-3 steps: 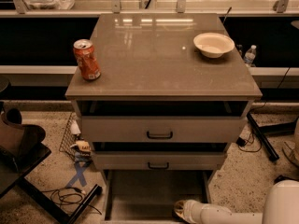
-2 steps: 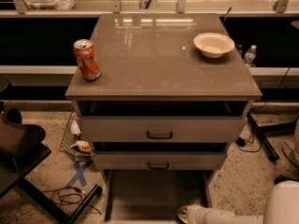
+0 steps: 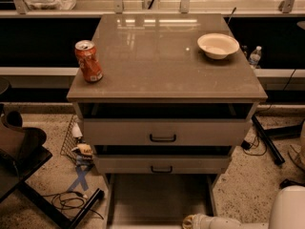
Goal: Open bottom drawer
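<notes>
The grey cabinet (image 3: 167, 87) shows two drawer fronts, the top one (image 3: 164, 132) and the middle one (image 3: 162, 165), each with a black bar handle. Below them the bottom drawer (image 3: 157, 199) stands pulled out toward the camera. I see its flat inside and side rails. Its front and handle are cut off by the picture's lower edge. My gripper (image 3: 187, 222) is at that lower edge, at the drawer's front right, on the end of the white arm (image 3: 224, 222). Most of the gripper is out of frame.
An orange soda can (image 3: 88, 61) stands at the cabinet top's left edge and a white bowl (image 3: 218, 45) at its back right. A black stand (image 3: 28, 175) and cables lie on the floor to the left. A water bottle (image 3: 255, 56) and a black floor bar (image 3: 267, 140) are on the right.
The arm's end has slid lower and slightly right, toward the picture's bottom edge, so less of it shows. The drawers, can and bowl look unmoved.
</notes>
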`<state>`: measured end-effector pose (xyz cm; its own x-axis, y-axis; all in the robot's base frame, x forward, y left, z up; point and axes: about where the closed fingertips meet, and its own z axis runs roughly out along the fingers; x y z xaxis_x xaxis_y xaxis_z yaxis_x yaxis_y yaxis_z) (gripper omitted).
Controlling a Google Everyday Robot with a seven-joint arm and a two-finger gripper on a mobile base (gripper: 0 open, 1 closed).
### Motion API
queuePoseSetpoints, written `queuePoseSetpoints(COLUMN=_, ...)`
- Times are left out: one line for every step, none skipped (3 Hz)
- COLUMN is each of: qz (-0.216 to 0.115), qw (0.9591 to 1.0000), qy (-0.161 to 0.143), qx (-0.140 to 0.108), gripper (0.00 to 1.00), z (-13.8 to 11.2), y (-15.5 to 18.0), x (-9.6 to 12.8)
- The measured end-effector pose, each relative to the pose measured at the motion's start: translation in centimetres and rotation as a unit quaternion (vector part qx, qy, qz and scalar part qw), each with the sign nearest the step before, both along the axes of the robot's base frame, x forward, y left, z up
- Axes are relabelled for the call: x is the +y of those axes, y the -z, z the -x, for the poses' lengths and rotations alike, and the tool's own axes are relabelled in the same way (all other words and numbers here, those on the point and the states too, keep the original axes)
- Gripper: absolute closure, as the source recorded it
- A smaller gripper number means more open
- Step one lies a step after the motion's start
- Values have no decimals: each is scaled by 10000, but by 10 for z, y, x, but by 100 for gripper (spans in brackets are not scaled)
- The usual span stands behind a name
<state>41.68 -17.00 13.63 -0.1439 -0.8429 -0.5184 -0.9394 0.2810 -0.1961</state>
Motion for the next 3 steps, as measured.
queuePoseSetpoints(qz=-10, qw=10000, qy=-8, qx=11, gripper=54, z=1, y=1, x=2)
queuePoseSetpoints(qz=-16, qw=10000, qy=-13, qx=18, gripper=31, z=2, y=2, x=3)
queuePoseSetpoints(qz=-23, qw=10000, qy=-18, qx=27, gripper=8, z=3, y=2, x=4)
